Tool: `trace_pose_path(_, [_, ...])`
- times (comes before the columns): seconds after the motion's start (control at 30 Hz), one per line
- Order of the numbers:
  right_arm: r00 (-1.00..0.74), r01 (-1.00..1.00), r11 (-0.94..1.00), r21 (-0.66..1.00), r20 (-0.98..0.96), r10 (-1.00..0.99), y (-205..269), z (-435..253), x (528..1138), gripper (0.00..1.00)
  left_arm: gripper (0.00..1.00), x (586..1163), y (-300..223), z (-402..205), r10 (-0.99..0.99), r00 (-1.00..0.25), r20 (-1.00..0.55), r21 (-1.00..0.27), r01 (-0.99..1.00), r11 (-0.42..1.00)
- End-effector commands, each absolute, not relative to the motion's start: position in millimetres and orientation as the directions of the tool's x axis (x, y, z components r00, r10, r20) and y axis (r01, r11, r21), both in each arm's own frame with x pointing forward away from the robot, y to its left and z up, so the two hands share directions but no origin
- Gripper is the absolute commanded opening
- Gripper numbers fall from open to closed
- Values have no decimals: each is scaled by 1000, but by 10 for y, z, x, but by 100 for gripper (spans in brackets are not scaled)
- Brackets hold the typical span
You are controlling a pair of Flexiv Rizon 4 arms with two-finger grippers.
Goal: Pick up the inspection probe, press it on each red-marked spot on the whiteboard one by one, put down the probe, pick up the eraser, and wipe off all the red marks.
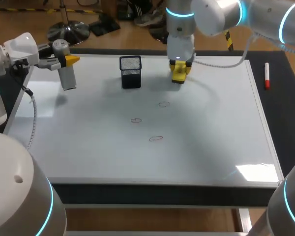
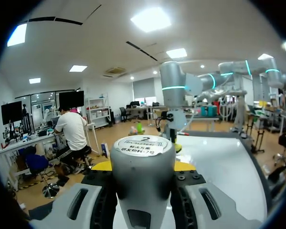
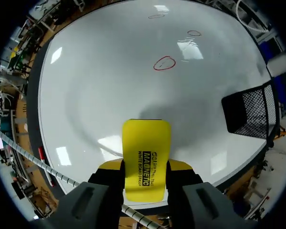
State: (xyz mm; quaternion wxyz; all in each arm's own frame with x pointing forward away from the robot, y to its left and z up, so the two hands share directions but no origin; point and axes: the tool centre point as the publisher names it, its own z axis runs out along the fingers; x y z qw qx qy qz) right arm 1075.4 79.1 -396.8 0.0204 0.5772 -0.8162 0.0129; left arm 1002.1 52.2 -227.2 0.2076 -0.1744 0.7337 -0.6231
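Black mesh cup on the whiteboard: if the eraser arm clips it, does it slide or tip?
Probably slides first: the mesh cup looks like thin open wire, so likely light, and the whiteboard is glossy. Upright and fairly tall for its base, so a hit near the rim might tip it.

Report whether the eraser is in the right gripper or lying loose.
Held: the right gripper clamps the yellow eraser between its fingers, from both sides.
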Motion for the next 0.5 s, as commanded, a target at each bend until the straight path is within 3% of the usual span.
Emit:
trace_pose_path(0.03, [-451,-892,451,-12,45,-891,488,-3766,10611,0,0,10023,523,-2271,-514,-853,-89,-987,5,162])
trace_pose_path(0.5, [-683,-731,683,-14,25,-730,-340,-3716,10140,0,0,10023,523,-2271,-514,-853,-89,-987,5,162])
